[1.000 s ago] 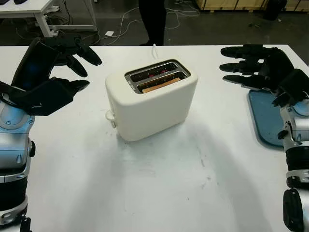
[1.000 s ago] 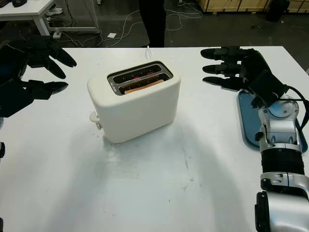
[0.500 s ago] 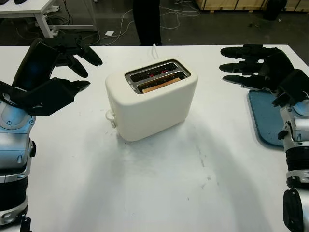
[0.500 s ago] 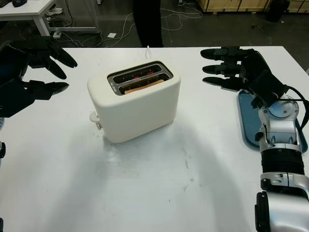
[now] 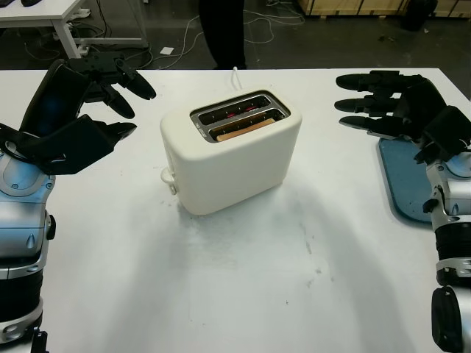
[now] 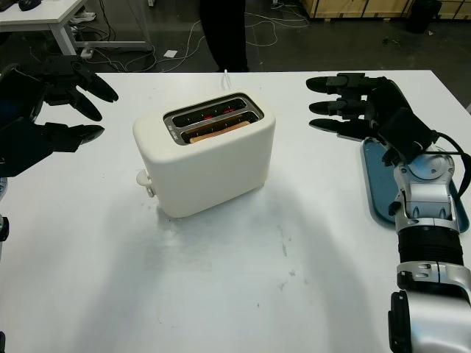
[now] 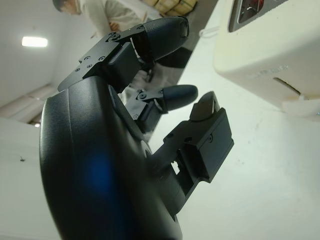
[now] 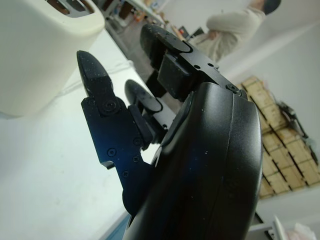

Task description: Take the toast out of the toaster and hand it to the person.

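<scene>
A cream two-slot toaster (image 5: 230,159) stands mid-table, its lever knob (image 5: 168,176) facing my left side. A slice of toast (image 5: 245,129) sits low in the nearer slot; the farther slot glows red inside. My left hand (image 5: 110,92) hovers open above the table to the toaster's left. My right hand (image 5: 366,104) hovers open to its right, over the far right of the table. Neither hand touches the toaster. A person in dark trousers (image 5: 227,33) stands beyond the table's far edge.
A blue tray (image 5: 406,176) lies on the white table (image 5: 243,279) at the right edge, under my right forearm. The toaster's white cord (image 5: 236,73) runs off the far edge. Another white table (image 5: 44,15) stands at the back left, with cables on the floor.
The person behind the table has shifted slightly. Both hands and the toaster stay almost still.
</scene>
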Robot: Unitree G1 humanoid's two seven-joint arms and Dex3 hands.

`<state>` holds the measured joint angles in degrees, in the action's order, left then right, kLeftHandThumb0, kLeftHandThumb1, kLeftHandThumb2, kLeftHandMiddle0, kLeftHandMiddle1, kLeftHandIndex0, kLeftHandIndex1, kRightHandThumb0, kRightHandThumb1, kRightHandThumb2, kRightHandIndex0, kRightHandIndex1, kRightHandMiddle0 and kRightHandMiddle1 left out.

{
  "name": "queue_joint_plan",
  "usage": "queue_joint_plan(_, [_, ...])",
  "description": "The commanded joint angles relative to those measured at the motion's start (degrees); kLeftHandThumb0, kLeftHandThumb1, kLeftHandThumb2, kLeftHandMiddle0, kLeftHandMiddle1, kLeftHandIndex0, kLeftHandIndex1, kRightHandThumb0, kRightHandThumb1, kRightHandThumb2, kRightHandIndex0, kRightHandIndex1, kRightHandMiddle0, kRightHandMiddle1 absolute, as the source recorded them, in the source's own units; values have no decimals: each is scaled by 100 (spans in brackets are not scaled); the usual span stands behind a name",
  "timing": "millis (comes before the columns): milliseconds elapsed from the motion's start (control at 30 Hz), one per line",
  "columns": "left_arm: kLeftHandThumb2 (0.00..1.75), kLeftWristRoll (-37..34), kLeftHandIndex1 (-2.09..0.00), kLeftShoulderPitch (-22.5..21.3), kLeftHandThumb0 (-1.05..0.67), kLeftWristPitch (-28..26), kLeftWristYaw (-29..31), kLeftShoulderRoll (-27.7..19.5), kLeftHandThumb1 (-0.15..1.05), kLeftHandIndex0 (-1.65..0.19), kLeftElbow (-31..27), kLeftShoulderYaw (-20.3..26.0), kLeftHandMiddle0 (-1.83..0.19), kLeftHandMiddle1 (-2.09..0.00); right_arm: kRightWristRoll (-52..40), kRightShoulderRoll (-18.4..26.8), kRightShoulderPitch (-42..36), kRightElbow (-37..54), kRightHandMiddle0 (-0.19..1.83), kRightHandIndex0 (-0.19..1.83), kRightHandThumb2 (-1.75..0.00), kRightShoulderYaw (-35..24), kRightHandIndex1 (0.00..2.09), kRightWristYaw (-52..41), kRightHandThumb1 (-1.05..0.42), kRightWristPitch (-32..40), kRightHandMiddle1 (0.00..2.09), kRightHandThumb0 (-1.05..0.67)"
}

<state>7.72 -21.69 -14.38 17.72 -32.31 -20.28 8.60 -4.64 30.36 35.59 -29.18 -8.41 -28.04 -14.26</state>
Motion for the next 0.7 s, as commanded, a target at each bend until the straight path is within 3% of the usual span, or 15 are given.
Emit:
queue_joint_plan(0, [45,-14,-100,-39,48,30,-18,3,63,-68,14,11,-73,-121,50,17,51,-3,83,93,0,33,0,31,-77,-114,0,-29])
queue_joint_plan(667, [41,-22,-99,-6,45,119,0,-35,63,-69,62,50,-74,-119,-23,-20,11,37,84,94,0,-1,1,-1,-77,-85,0,-25])
